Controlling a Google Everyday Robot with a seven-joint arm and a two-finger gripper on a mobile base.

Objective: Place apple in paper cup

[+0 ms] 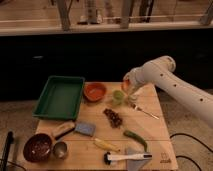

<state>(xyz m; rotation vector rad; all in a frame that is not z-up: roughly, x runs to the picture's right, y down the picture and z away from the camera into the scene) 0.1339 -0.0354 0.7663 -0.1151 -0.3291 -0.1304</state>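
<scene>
My gripper (127, 88) is at the end of the white arm that reaches in from the right, over the far middle of the wooden table (150, 130). It is shut on the apple (125, 83), which shows as a small orange-red patch between the fingers. A pale shape right below and to the right of the gripper looks like the paper cup (133, 95); the gripper hides most of it. The apple hangs just above and left of it.
A green cup (118, 96) stands just left of the gripper, with an orange bowl (95, 91) and a green tray (60, 96) further left. Grapes (114, 118), a fork (143, 110), a green pepper (135, 138), a blue sponge (85, 129), a metal cup (60, 149) and a dark bowl (37, 147) lie nearer.
</scene>
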